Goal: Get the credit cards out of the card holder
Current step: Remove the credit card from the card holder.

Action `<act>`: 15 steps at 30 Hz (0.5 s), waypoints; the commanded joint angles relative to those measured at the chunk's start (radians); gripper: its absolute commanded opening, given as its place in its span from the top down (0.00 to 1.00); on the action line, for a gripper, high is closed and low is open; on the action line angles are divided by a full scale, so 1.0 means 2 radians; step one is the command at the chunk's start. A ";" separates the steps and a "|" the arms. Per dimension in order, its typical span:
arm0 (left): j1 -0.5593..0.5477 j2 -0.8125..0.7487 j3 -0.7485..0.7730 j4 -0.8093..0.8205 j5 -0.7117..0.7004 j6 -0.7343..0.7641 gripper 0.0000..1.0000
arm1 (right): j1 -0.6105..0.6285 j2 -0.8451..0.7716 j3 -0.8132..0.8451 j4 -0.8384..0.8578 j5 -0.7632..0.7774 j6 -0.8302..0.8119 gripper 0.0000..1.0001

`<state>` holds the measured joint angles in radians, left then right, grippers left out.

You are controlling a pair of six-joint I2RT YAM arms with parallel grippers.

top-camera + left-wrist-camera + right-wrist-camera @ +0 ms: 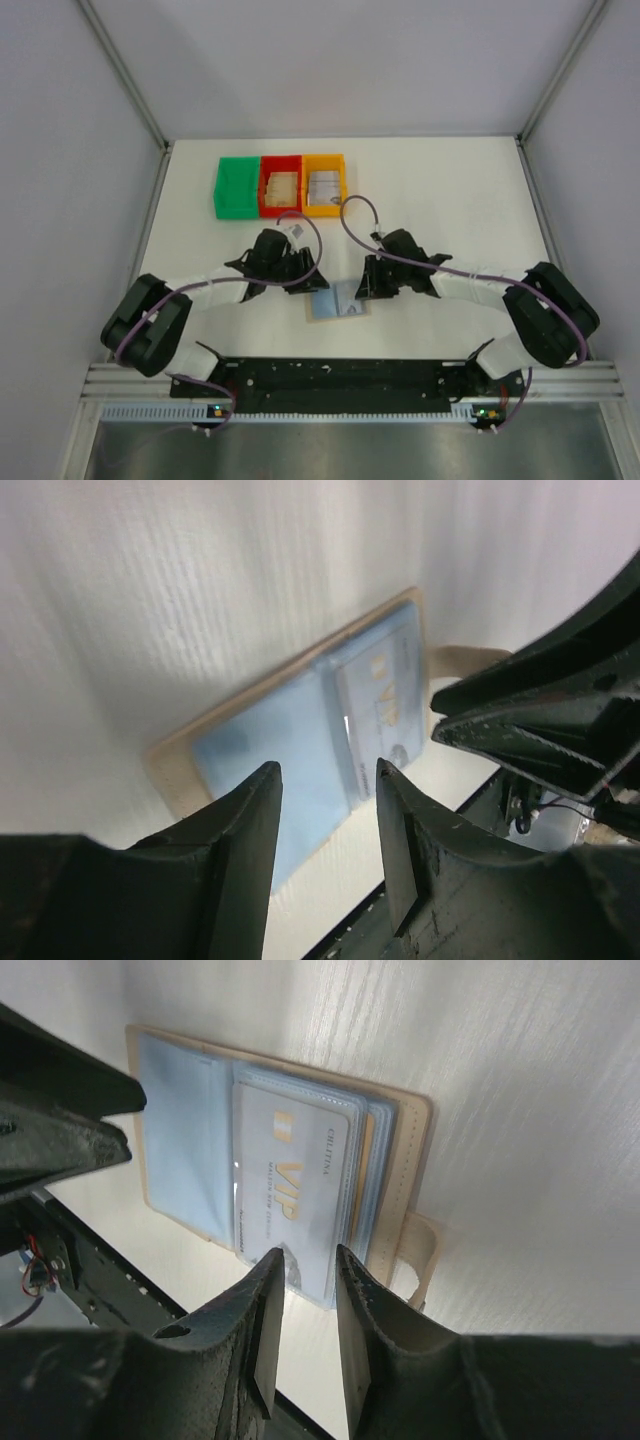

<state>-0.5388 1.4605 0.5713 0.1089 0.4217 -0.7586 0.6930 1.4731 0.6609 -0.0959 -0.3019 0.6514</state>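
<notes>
The card holder point(338, 302) lies open on the table point(450, 200), a VIP card point(290, 1190) in its sleeve. At its 10 o'clock the left gripper point(308, 280) is spread; at 2 o'clock the right gripper point(368, 285) stands narrowly apart.

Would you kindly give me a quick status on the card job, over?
Left gripper jaws open, empty. Right gripper jaws open, tips at the VIP card. Card holder lies open, not yet emptied. Nothing blocking it.

The left arm point(200, 290) and right arm point(470, 287) pair bulky black joints with white links, a thin purple cable point(352, 222) looping along each. The left gripper point(328, 775) and right gripper point(308, 1255) have matte black, wedge-shaped fingers.
</notes>
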 commanded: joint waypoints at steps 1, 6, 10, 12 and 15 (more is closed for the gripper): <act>-0.029 -0.040 0.023 -0.002 0.009 -0.013 0.53 | -0.017 -0.029 0.003 0.020 0.004 0.013 0.73; -0.040 -0.034 0.004 0.051 0.023 -0.058 0.59 | -0.018 -0.020 0.015 0.020 -0.001 0.008 0.74; -0.041 -0.009 0.004 0.064 0.027 -0.062 0.70 | -0.018 -0.008 0.013 0.032 0.001 0.009 0.76; -0.041 0.000 0.000 0.076 0.028 -0.067 0.72 | -0.018 -0.003 0.015 0.036 -0.004 0.009 0.76; -0.042 0.011 -0.006 0.089 0.028 -0.072 0.73 | -0.018 0.001 0.016 0.038 -0.003 0.009 0.77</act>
<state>-0.6189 1.4551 0.5762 0.2001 0.4606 -0.8726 0.6632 1.4590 0.6613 -0.0689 -0.3035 0.6590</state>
